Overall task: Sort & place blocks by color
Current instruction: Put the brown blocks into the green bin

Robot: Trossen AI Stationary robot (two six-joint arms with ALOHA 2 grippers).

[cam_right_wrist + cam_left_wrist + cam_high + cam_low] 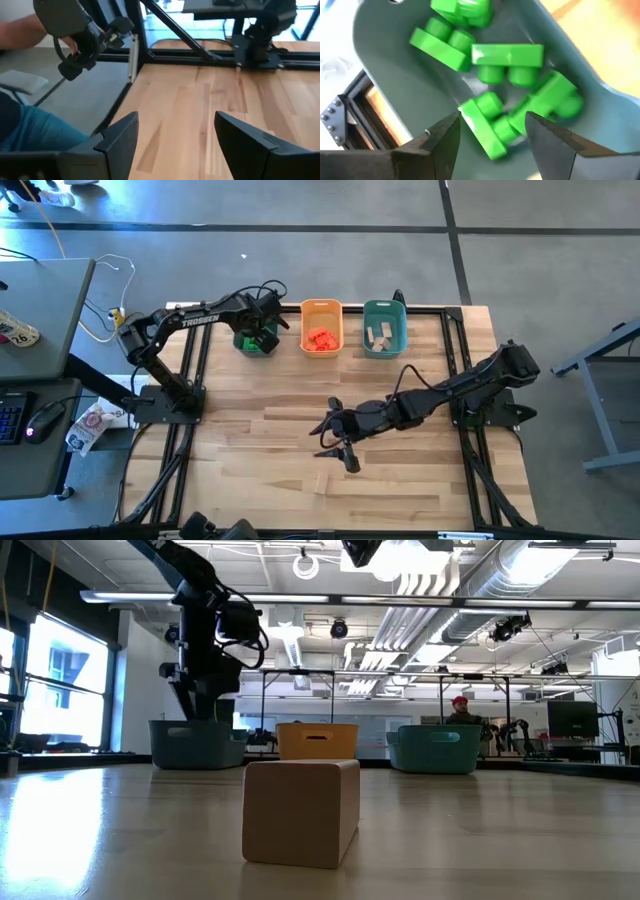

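Note:
Several green blocks lie in the left teal bin at the table's far side. My left gripper hangs open just above them, pointing steeply down into the bin; several green blocks lie on the bin floor below the gap. Red blocks lie in the orange bin, and tan blocks in the right teal bin. One tan block stands on the table near the front edge. My right gripper hovers open over the table's middle, beyond that block.
The three bins stand in a row along the far edge. Bare wood stretches between them and the tan block. In the right wrist view a person's leg shows beyond the table's left edge, along with the left arm's base.

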